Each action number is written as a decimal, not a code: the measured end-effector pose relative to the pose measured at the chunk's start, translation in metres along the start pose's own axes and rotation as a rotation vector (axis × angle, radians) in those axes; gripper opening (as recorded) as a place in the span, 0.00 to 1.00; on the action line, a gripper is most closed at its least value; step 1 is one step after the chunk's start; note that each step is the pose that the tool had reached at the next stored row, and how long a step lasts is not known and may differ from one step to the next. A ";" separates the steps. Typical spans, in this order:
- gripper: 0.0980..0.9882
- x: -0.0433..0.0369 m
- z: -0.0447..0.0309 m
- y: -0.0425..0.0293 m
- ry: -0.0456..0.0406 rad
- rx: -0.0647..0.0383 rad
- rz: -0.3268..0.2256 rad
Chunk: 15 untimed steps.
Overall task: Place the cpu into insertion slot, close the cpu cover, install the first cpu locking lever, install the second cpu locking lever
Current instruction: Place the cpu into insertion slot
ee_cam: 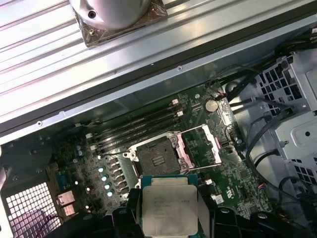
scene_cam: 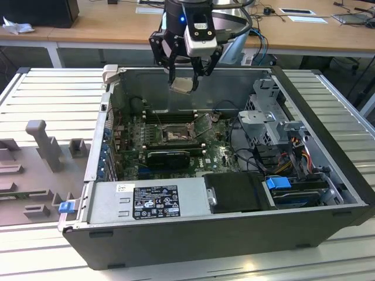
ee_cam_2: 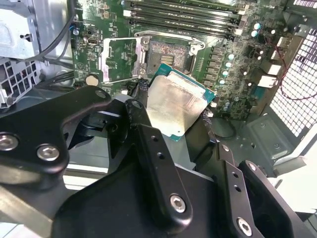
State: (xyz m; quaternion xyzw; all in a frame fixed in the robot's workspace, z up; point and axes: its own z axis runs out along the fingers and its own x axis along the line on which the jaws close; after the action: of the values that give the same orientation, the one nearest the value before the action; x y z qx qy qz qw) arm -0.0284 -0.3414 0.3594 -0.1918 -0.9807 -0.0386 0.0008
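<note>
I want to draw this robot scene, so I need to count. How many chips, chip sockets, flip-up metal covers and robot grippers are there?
cpu: 1
insertion slot: 1
cpu cover: 1
gripper: 1
Total: 4

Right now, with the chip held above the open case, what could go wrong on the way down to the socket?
1. The fingers hold the cpu by its edges only; a slip could drop it onto the board.
2. It looks tilted in the exterior view; landing crooked in the insertion slot may damage it.
3. The cpu cover stands open beside the slot and could be clipped.
</note>
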 end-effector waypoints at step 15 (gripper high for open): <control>0.50 0.0000 0.0017 -0.0001 -0.0055 -0.001 0.073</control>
State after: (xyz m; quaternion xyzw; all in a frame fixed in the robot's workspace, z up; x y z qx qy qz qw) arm -0.0284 -0.3414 0.3577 -0.2278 -0.9729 -0.0386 -0.0006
